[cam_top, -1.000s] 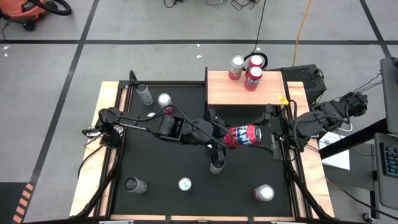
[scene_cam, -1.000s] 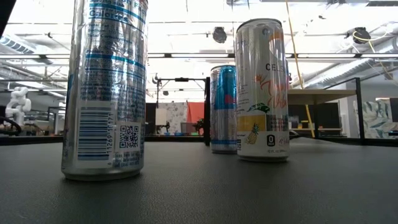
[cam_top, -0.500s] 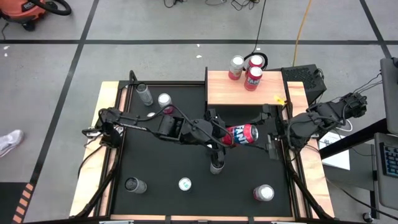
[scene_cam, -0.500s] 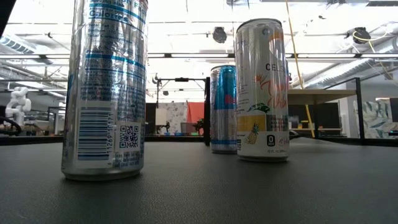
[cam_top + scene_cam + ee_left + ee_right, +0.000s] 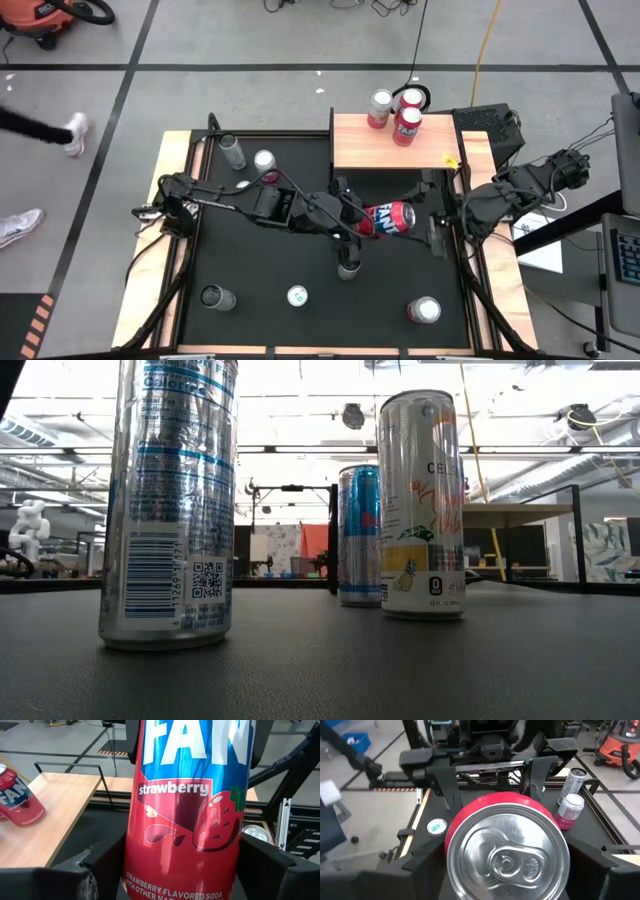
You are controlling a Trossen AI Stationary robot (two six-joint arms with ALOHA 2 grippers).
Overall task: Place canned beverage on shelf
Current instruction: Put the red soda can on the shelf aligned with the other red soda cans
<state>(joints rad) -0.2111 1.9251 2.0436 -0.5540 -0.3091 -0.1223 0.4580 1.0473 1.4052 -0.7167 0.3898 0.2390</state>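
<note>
A red strawberry-soda can (image 5: 388,218) hangs lying on its side above the middle of the black table, between my two grippers. My left gripper (image 5: 362,220) comes from the table's left and is shut on the can (image 5: 190,820). My right gripper (image 5: 432,222) faces it from the right. Its open fingers stand on either side of the can's top end (image 5: 507,855). The shelf (image 5: 352,152), a light-wood board, stands at the table's far edge. Three cans (image 5: 405,124) stand near its far side. My left gripper pinches the can's side wall near its bottom end (image 5: 134,865) between its two fingers (image 5: 102,865). The fingers come level from the table's left and run along the can. The can is lifted clear and lies near level, its top toward the table's right. My right gripper: whether it touches the can's top end I cannot tell.
Several cans stand on the table: two at the far left (image 5: 232,152), one below the held can (image 5: 347,266), three along the near side (image 5: 297,296). The low view shows a silver can (image 5: 170,500), a blue one (image 5: 360,535) and a white one (image 5: 420,505).
The red can has shifted a little toward the table's left, away from my right gripper, and stays lifted and lying on its side. Both arms have stayed about where they were.
</note>
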